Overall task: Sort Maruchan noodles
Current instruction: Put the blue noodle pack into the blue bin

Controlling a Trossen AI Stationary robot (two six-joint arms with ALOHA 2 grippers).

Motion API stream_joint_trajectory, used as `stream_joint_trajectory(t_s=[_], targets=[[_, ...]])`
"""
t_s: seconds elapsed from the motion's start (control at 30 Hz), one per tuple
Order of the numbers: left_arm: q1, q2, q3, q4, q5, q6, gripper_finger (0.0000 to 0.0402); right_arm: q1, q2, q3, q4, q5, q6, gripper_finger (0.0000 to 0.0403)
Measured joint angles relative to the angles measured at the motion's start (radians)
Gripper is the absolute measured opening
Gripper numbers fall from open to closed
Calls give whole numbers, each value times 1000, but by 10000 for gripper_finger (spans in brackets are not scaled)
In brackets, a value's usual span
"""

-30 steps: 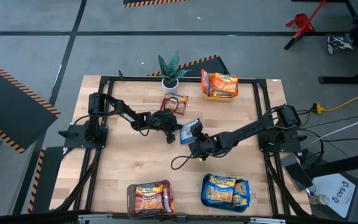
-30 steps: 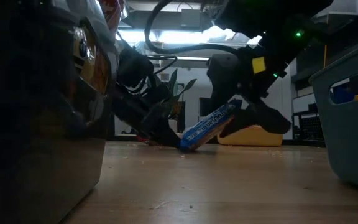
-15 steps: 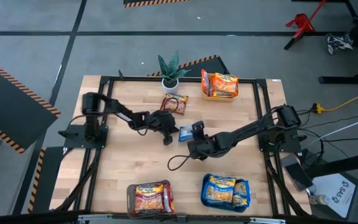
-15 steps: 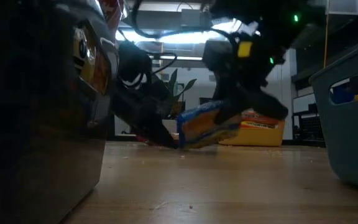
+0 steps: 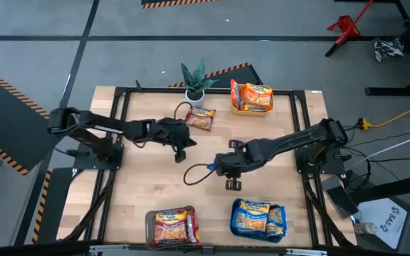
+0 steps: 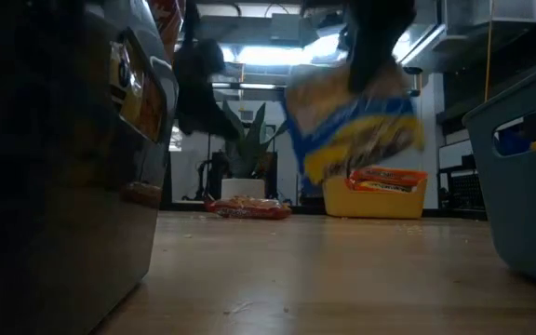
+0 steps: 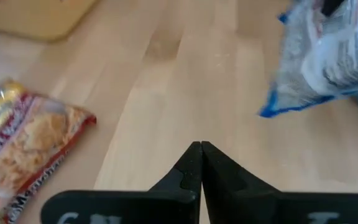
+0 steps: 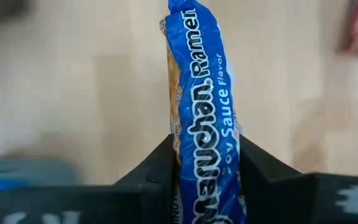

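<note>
1. Blue Maruchan packet [image 8: 197,106] is pinched edge-on between my right gripper [image 8: 205,168] fingers, off the table; in the low view the blue packet [image 6: 352,121] hangs above the wood, blurred.
2. In the high view my right gripper [image 5: 232,162] sits near table centre, only a thin blue sliver of the packet visible there, a black cable loop [image 5: 194,173] just beside it.
3. My left gripper [image 7: 200,163] is closed, fingers pressed together, holding nothing; in the high view it [image 5: 182,140] sits left of centre, apart from the right one.
4. Red packet [image 5: 200,119] lies flat on the table near the far edge, just ahead of the left gripper; also seen in the left wrist view [image 7: 23,149] and low view [image 6: 247,208].
5. Yellow tray [image 5: 251,109] at the far edge holds orange packets [image 5: 255,97]; low view shows it [image 6: 375,200] behind the held packet.
6. Potted plant [image 5: 196,80] stands at the far edge, beside the red packet.
7. Teal tray [image 5: 235,222] at the near edge, right of middle, holds blue packets [image 5: 258,217].
8. Brown tray [image 5: 149,227] at the near edge, left of the teal one, holds red packets [image 5: 173,224].
9. Bare wood between right gripper and teal tray; nothing lies between.
</note>
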Motion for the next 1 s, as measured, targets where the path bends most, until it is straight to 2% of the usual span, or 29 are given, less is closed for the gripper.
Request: stream_joint_trajectory(t_s=[0.1,0.23,0.43,0.63,0.8,1.0], targets=[[-19,-87,0,-30,-2,0,0,33,-46,43,-61,-86,123,93],[-41,-176,3,-51,-3,0,0,106,-151,57,-46,-158,305,93],[-60,-239,2,-79,-4,0,0,281,-265,53,-54,-115,662,94],[-78,-239,2,-80,-5,-1,0,453,-264,45,-43,-61,938,94],[-87,-239,2,-82,-5,-3,0,524,-262,-45,131,-41,1026,95],[-88,-239,2,-82,-5,-9,0,510,-263,-182,286,-147,1018,95]])
